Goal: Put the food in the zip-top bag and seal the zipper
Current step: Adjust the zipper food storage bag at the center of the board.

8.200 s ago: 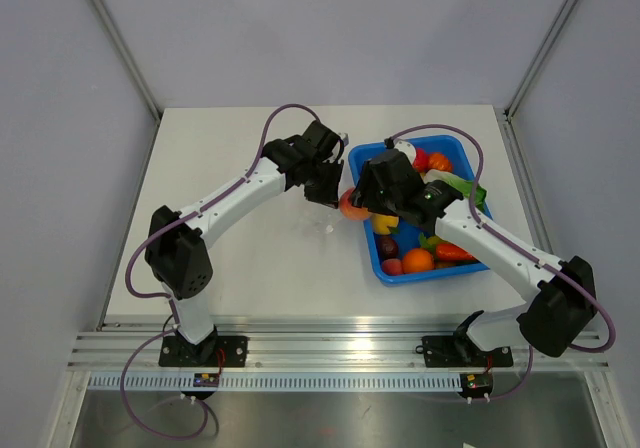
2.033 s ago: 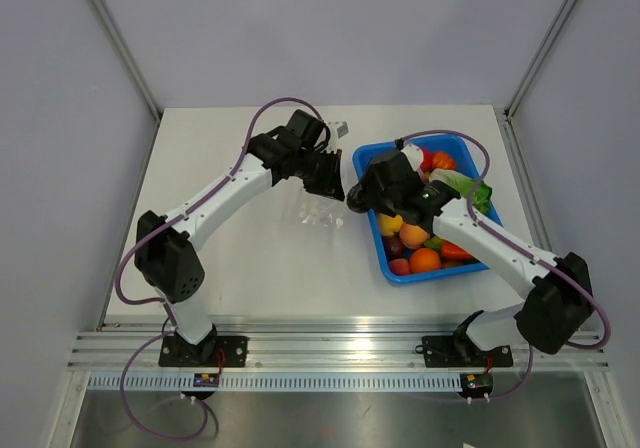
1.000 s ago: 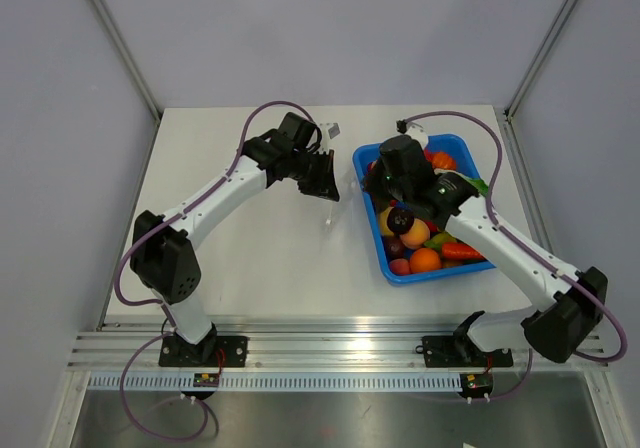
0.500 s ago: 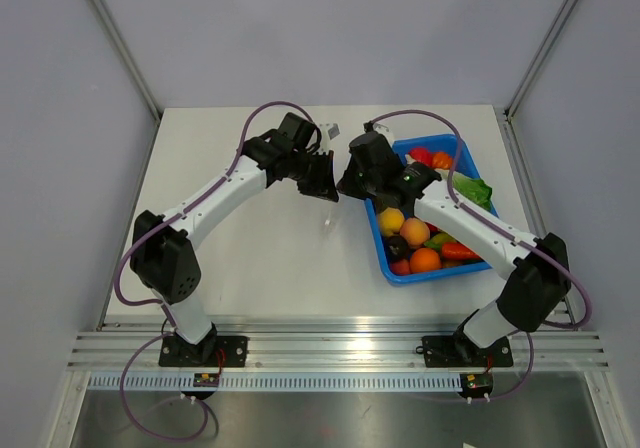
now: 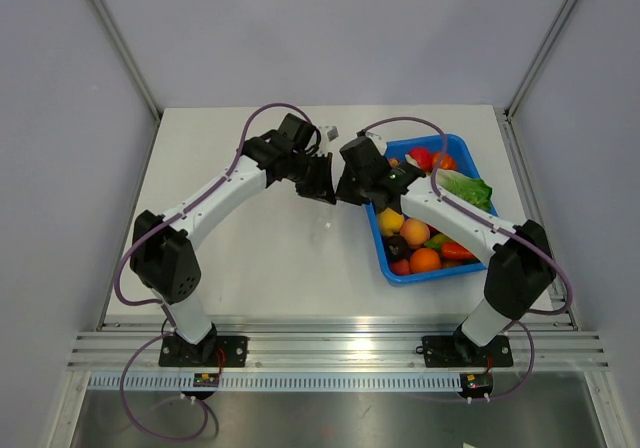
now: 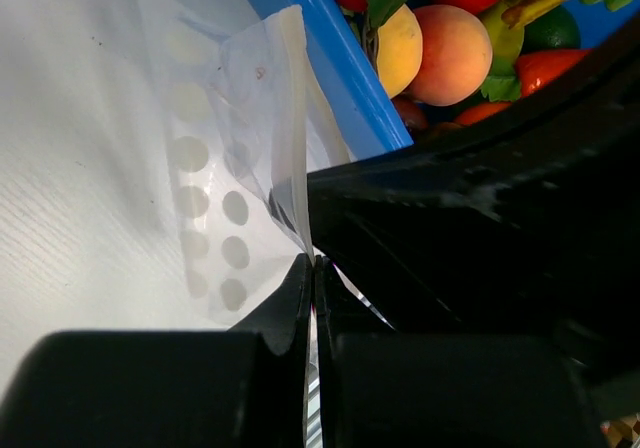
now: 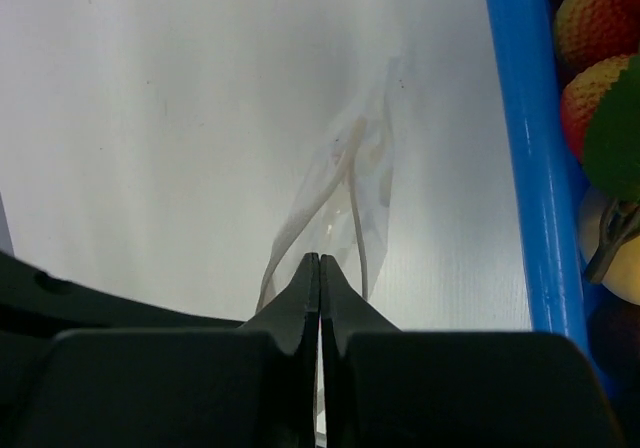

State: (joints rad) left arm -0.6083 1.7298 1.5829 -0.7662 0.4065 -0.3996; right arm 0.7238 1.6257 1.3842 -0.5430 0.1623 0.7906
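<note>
On the white table (image 5: 250,258), near its middle, the two white-and-black arms meet tip to tip. The left arm (image 5: 215,203) reaches in from the near left. The right arm (image 5: 470,223) reaches leftward across the tray's far-left corner.

Rectangular blue plastic tray (image 5: 440,275) sits on the right half of the table, full of toy produce. It sits just right of where the grippers meet.

Left gripper (image 6: 312,268): fingers pressed together, a thin film edge pinched between them. Right gripper (image 7: 320,263): fingers likewise together, holding nothing, tips at the bag. Only the left grips the small clear crinkly plastic zip-top bag (image 6: 255,108), which hangs from it. It droops toward the table just left of the tray's left wall. In the right wrist view a few tiny pinkish specks show on it. It looks flat, with nothing visible inside. The zipper strip can't be made out, so I can't tell whether the mouth is sealed.

In the tray, a green leafy cabbage (image 5: 465,188) lies at the far right. An orange round fruit (image 5: 425,260) sits by the near rim, and a peach-coloured fruit (image 5: 414,232) just beyond it.

The food, a small round dark purple-black toy fruit (image 5: 397,247), is in the tray's near-left part. It sits beside the peach and orange fruits, well apart from both grippers.
</note>
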